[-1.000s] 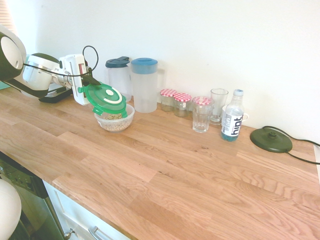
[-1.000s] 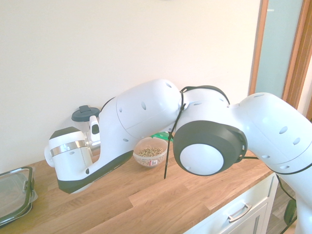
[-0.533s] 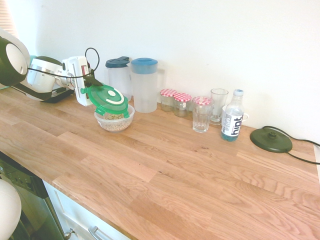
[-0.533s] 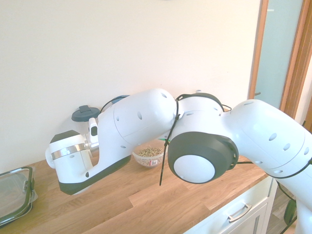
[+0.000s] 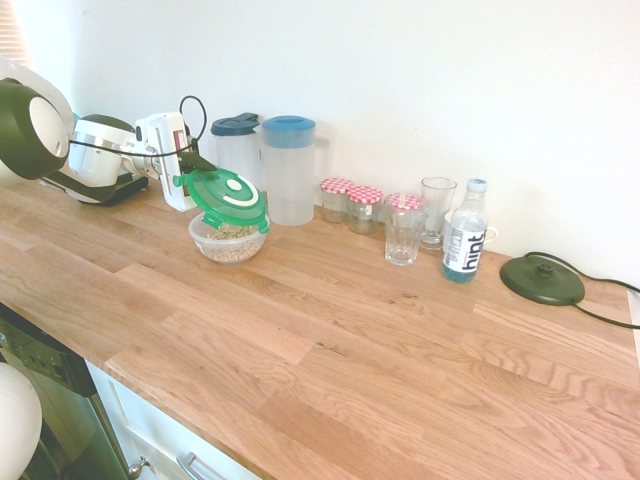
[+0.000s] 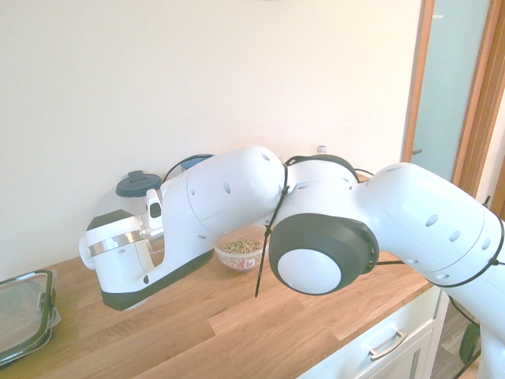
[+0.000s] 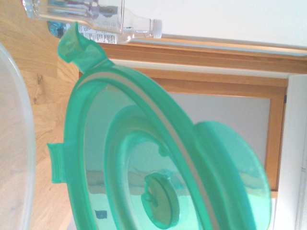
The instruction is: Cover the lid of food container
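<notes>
Pincer pinches round green plastic lid, tilted over small clear round food container; seating remains.

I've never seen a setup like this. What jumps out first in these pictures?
Probably the bright green lid, held tilted in the white arm's gripper just above a small clear bowl of grain near the left end of the wooden counter. Behind it, along the wall, stand two blue-topped pitchers, three red-checked jars, one glass and a water bottle.
</notes>
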Robot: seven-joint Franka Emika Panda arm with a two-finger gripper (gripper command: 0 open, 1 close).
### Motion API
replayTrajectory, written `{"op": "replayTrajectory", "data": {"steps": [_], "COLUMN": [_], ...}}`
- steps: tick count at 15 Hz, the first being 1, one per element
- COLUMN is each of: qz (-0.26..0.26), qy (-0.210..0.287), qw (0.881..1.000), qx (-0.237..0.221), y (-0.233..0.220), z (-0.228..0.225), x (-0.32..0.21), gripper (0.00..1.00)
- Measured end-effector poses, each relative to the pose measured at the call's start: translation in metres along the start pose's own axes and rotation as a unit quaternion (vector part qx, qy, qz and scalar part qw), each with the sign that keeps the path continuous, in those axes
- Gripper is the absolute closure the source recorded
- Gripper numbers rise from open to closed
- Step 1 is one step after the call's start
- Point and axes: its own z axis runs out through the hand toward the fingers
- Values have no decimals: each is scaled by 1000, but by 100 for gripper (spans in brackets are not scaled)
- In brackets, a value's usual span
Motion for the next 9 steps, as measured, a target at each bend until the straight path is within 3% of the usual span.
{"op": "replayTrajectory", "data": {"steps": [6,7,9], "qz": [-6,-8,-11], "qy": [3,4,3], "qw": [1000,1000,1000], "qx": [6,6,6], "y": [0,-1,-3], "z": [-11,-12,-13], "x": [-9,-12,-15], "gripper": [100,0,0]}}
